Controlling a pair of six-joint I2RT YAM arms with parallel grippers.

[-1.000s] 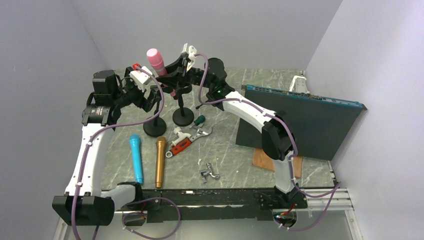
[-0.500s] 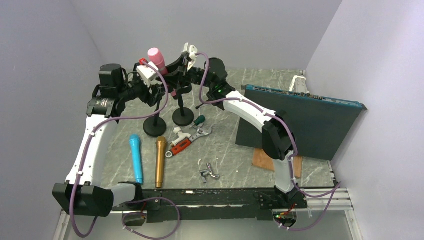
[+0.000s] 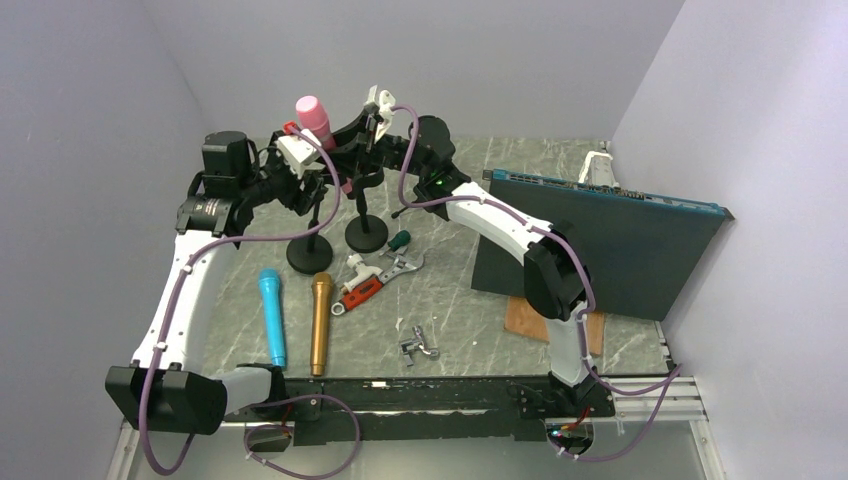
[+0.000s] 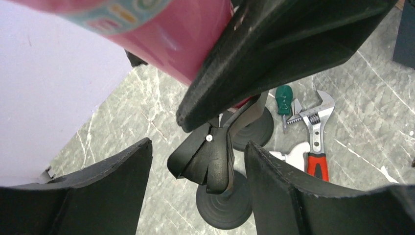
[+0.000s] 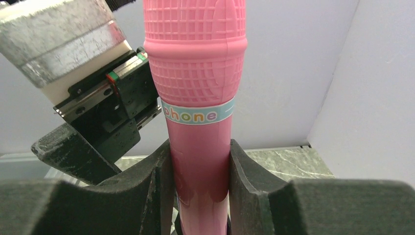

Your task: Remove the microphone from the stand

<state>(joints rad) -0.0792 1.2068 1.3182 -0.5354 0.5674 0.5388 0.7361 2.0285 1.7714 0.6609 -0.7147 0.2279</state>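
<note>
Reaching from 3 o'clock, right gripper [image 5: 199, 164] is being clamped onto the microphone [image 5: 195, 63]; left gripper [image 4: 197, 147], at 9 o'clock, is being held open.

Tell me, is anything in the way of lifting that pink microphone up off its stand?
Nothing visible blocks it. Open space lies above the pink microphone, which the right gripper grips by its handle. The left gripper sits lower, its fingers open on either side of a stand clip, not over the microphone.
</note>
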